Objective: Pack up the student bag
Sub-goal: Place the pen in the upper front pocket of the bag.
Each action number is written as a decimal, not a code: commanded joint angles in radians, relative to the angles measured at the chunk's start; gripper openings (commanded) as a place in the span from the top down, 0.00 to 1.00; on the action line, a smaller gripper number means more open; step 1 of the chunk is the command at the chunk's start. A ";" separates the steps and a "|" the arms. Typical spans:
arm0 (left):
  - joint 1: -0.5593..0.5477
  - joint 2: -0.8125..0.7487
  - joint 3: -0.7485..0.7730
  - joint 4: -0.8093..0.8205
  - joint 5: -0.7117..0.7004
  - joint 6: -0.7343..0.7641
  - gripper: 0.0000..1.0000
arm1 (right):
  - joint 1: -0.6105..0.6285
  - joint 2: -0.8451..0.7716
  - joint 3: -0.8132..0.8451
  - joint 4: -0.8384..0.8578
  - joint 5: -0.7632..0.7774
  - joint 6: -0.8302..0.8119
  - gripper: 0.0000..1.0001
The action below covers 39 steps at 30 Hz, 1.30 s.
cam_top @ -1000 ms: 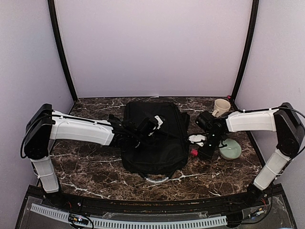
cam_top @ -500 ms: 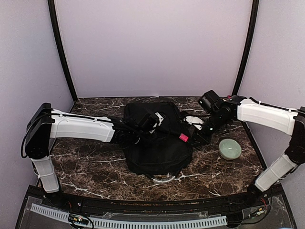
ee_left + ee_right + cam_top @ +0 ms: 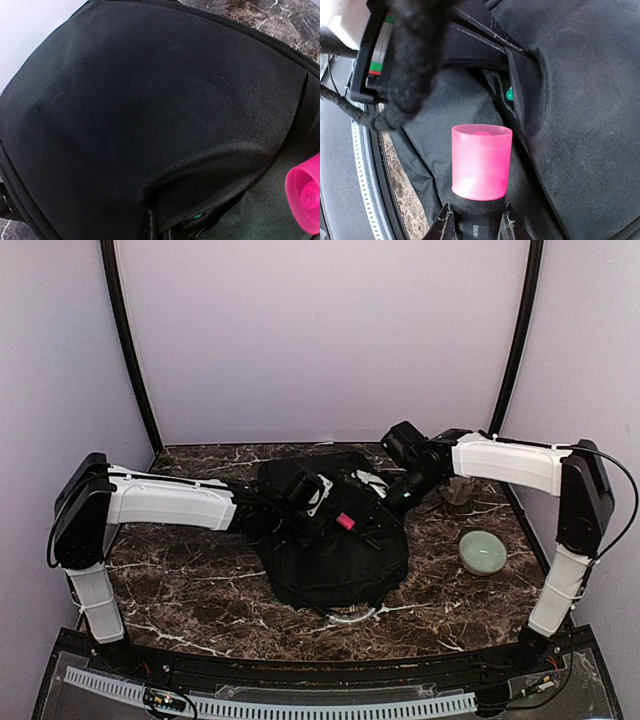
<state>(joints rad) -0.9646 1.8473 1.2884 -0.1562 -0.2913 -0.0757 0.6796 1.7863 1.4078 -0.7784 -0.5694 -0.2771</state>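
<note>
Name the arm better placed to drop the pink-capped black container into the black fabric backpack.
Right arm: its jaws grip the pink-capped black container over the large black fabric backpack, cap pointing at the opening. The left arm appears busy holding the fabric up.

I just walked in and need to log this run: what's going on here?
Two arms are packing the student bag on the marble table. The right gripper is shut on a dark pink-capped item, holding it at the bag's open zip. The left gripper is at the bag's top, perhaps holding the opening up; its jaws are hidden. A green bowl sits on the table to the right.
</note>
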 commanded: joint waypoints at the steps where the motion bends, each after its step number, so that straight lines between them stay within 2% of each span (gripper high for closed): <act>1: -0.026 -0.065 0.012 0.104 0.086 0.020 1.00 | 0.023 0.054 0.031 0.015 -0.045 0.060 0.82; 8: -0.018 -0.113 -0.041 0.172 0.098 0.029 1.00 | 0.021 -0.035 -0.093 -0.017 -0.102 -0.008 0.82; 17: -0.017 -0.140 -0.061 0.205 0.119 0.047 1.00 | -0.007 -0.258 -0.237 0.115 0.078 0.039 0.81; 20: -0.010 -0.155 -0.067 0.222 0.193 0.024 1.00 | 0.025 -0.213 -0.226 0.086 0.109 0.039 0.81; 24: 0.012 -0.187 -0.098 0.275 0.282 -0.025 1.00 | 0.034 -0.154 -0.196 0.133 0.147 0.094 0.81; 30: 0.098 -0.223 -0.135 0.351 0.442 -0.128 1.00 | 0.037 -0.068 -0.117 0.177 0.193 0.148 0.82; 36: 0.116 -0.216 -0.136 0.368 0.504 -0.150 1.00 | 0.037 0.022 -0.051 0.265 0.201 0.261 0.83; 39: 0.116 -0.213 -0.135 0.364 0.501 -0.151 1.00 | 0.032 0.031 -0.047 0.364 0.223 0.335 0.82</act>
<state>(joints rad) -0.8444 1.7050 1.1488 0.0967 0.1257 -0.1925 0.7128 1.7851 1.3266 -0.6010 -0.4030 -0.0555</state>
